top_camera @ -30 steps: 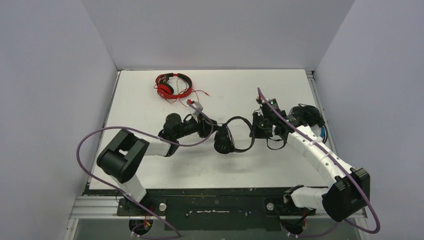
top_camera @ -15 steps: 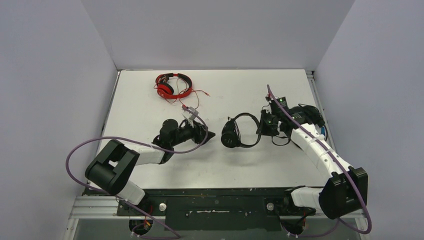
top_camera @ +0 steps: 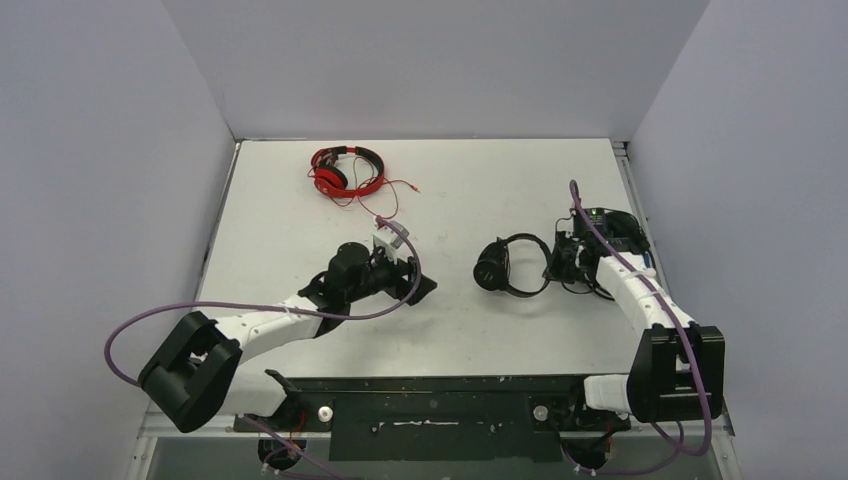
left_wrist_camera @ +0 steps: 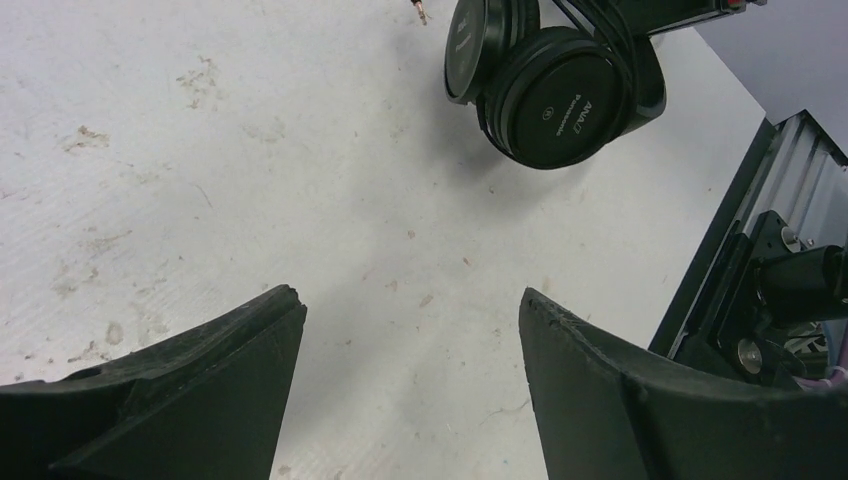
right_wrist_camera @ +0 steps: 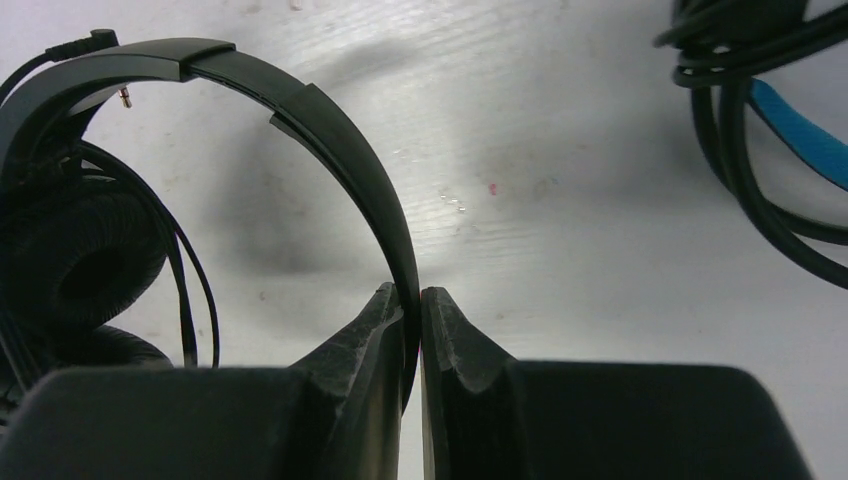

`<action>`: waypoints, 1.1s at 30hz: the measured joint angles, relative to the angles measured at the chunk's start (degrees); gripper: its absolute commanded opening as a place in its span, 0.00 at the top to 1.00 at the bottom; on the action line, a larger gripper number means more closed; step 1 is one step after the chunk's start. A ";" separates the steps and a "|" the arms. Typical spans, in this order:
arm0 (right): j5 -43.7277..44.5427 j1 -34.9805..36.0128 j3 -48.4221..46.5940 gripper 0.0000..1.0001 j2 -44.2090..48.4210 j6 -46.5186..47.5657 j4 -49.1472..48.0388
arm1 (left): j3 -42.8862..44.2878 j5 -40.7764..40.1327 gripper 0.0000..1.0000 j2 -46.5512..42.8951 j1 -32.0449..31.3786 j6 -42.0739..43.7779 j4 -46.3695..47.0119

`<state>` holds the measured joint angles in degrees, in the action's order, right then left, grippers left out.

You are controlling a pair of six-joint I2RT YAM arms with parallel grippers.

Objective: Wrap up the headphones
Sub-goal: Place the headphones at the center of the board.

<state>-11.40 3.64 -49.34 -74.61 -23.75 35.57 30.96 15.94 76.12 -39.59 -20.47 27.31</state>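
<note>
The all-black headphones (top_camera: 505,266) are held in the air right of the table's middle, ear cups (left_wrist_camera: 560,95) together at the left and cord (right_wrist_camera: 185,285) looped round them. My right gripper (top_camera: 560,262) is shut on their thin black headband (right_wrist_camera: 330,135), gripping it between the fingertips (right_wrist_camera: 445,320). My left gripper (top_camera: 425,285) stands open over bare table a short way left of the ear cups, nothing between its fingers (left_wrist_camera: 570,350). The red headphones (top_camera: 345,170) with a red cord (top_camera: 395,190) lie at the back left. A blue headband (right_wrist_camera: 805,135) and black cable (right_wrist_camera: 745,180) show beside the right gripper.
Grey walls close in the white table (top_camera: 300,230) on three sides. A black metal rail (top_camera: 430,400) with the arm bases runs along the near edge. The purple cable of my left arm (top_camera: 250,310) loops over the table's near left.
My right gripper has carried the black headphones to the right across the table. My left gripper let go of the ear cups, opened wide and drew back toward the near left.
</note>
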 measured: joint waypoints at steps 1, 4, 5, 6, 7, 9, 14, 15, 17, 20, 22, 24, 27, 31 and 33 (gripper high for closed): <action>0.04 -0.96 0.79 1.00 -0.09 0.04 -0.72 | 0.24 -0.76 0.23 -0.68 -0.17 0.04 -1.33; 0.61 -3.04 3.34 1.00 -0.09 0.04 -2.51 | 1.44 -3.43 0.22 -2.80 -0.87 0.11 -6.03; 0.90 -3.48 4.09 1.00 -0.09 0.02 -2.86 | 1.66 -3.85 0.21 -3.30 -1.07 0.11 -6.78; 1.07 -3.96 4.83 1.00 -0.09 0.00 -3.32 | 2.16 -4.90 0.19 -3.89 -1.31 0.11 -8.44; 1.20 -4.52 5.53 1.00 -0.09 0.00 -3.85 | 2.45 -5.51 0.16 -4.31 -1.40 0.11 -9.46; 1.31 -5.27 6.60 1.00 -0.09 -0.07 -4.48 | 2.93 -7.02 0.05 -5.29 -1.62 0.13 -11.74; 2.64 -7.87 7.65 1.00 -0.92 -0.90 -6.29 | 3.06 -12.50 0.03 -8.68 -1.55 -1.88 -17.53; 2.91 -8.41 7.82 1.00 -1.11 -1.05 -6.82 | 3.06 -13.84 0.03 -9.60 -1.42 -2.89 -18.71; 3.61 -9.33 8.26 1.00 -1.16 -1.33 -7.56 | 3.06 -15.89 0.03 -11.41 -0.70 -4.63 -20.72; 4.61 -10.51 8.94 0.99 -1.31 -1.62 -8.52 | 3.34 -18.21 0.03 -13.20 0.74 -6.34 -23.58; 5.31 -10.86 9.07 0.98 -1.88 -1.86 -9.01 | 4.20 -19.41 0.03 -13.42 1.75 -7.04 -26.32; 5.90 -11.19 9.11 0.95 -2.54 -2.25 -9.46 | 5.27 -20.35 0.03 -13.33 2.75 -7.50 -29.33; 6.54 -11.56 9.49 0.90 -2.95 -2.56 -10.51 | 6.60 -21.09 0.03 -13.20 3.93 -7.74 -32.46; 6.95 -12.35 9.84 0.80 -3.78 -2.89 -11.67 | 6.82 -21.51 0.03 -13.20 4.94 -7.85 -34.80; 7.28 -12.57 9.88 0.74 -4.22 -3.13 -11.93 | 6.82 -21.51 0.03 -13.22 5.27 -7.85 -35.58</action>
<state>-4.12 -8.93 -39.46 -78.83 -26.87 23.64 37.78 -5.56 62.89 -34.33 -28.32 -8.27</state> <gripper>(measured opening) 0.176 0.973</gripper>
